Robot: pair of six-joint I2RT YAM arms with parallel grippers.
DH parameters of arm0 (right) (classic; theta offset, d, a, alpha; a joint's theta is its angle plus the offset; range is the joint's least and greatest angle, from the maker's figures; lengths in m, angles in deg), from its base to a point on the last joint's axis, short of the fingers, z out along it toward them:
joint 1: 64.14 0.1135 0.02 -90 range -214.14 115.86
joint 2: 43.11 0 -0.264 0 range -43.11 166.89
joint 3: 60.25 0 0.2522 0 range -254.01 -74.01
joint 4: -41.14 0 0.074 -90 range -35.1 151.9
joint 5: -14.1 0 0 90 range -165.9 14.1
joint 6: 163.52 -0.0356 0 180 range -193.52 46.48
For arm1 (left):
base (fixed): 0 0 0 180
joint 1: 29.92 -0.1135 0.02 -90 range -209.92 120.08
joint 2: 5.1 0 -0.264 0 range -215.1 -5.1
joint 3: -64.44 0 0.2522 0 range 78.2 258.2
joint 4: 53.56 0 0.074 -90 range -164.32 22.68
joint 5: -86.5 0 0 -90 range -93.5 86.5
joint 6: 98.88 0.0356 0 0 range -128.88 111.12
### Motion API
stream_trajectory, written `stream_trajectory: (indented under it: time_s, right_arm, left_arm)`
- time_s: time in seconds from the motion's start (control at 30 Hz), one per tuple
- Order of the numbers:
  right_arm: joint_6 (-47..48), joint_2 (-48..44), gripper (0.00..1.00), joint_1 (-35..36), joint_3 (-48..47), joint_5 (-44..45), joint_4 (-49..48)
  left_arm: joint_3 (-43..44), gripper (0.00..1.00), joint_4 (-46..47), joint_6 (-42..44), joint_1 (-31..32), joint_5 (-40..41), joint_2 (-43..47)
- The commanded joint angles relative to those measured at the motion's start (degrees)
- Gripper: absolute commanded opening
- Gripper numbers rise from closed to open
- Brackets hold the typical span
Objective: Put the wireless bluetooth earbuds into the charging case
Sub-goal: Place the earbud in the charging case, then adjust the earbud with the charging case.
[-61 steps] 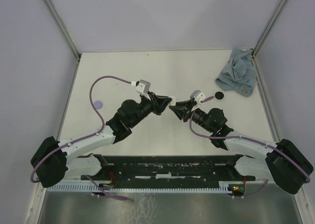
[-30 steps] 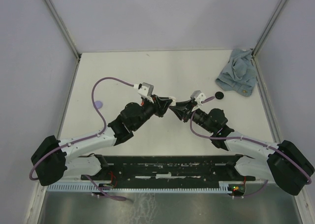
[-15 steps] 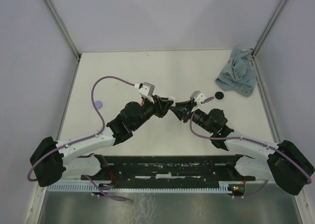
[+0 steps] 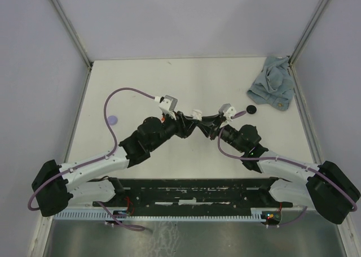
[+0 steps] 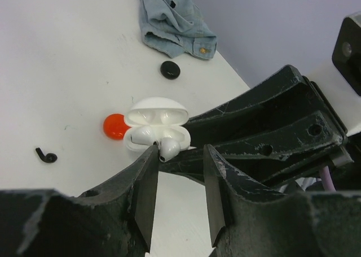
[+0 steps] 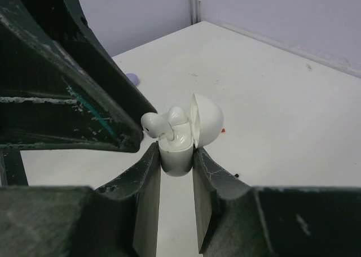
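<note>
- While the right gripper (image 6: 175, 151) was clamped on the lower half of the white charging case (image 6: 175, 164), the case stood upright between its fingers, mouth up, with the lid (image 6: 207, 121) swung open to the side away from the left arm.
- One white earbud (image 6: 153, 121) stuck out of the mouth, not seated. It was tilted, its long axis slanting, and its rounded end pointed toward the left gripper's fingers.
- A second white earbud (image 5: 148, 134) lay in the case beside it.
- The left gripper (image 5: 179, 155) had its fingers apart and gripped nothing. The protruding earbud was just beyond the tip of one finger.
- A black earbud (image 5: 46, 155), comma-shaped, lay flat on the table (image 4: 169, 82), well apart from the case.
- From above, both grippers met over the middle of the table, with bare white surface on all sides.
- A red disc (image 5: 115, 126) lay beyond the case.
- A black disc (image 4: 251, 110) lay near the denim cloth (image 4: 272, 88), which was bunched in the far right corner against the edge rail.
- A lilac disc (image 4: 113, 120) lay near the left edge.
</note>
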Motion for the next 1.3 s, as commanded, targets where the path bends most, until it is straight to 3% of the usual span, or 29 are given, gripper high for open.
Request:
stream_trajectory:
  time_s: [0.0, 0.43, 0.8, 1.27]
  right_arm:
    - [0.4, -0.6, 0.02, 0.0, -0.9, 0.8, -5.3]
    - [0.5, -0.5, 0.02, 0.0, -0.6, 0.9, -5.5]
    - [0.7, -1.1, 0.02, 0.0, -0.4, 1.9, -5.5]
    - [0.5, -1.5, 0.02, 0.0, -0.1, 1.4, -5.8]
  left_arm:
    - [1.8, 0.46, -1.1, -2.6, 0.4, -2.7, 2.3]
    - [4.4, 0.50, -2.2, -3.6, 0.4, -5.0, 2.7]
    - [7.1, 0.56, -9.9, -1.8, 0.3, -0.5, 3.9]
    - [10.7, 0.59, -12.8, 1.3, 0.1, 2.5, 1.6]
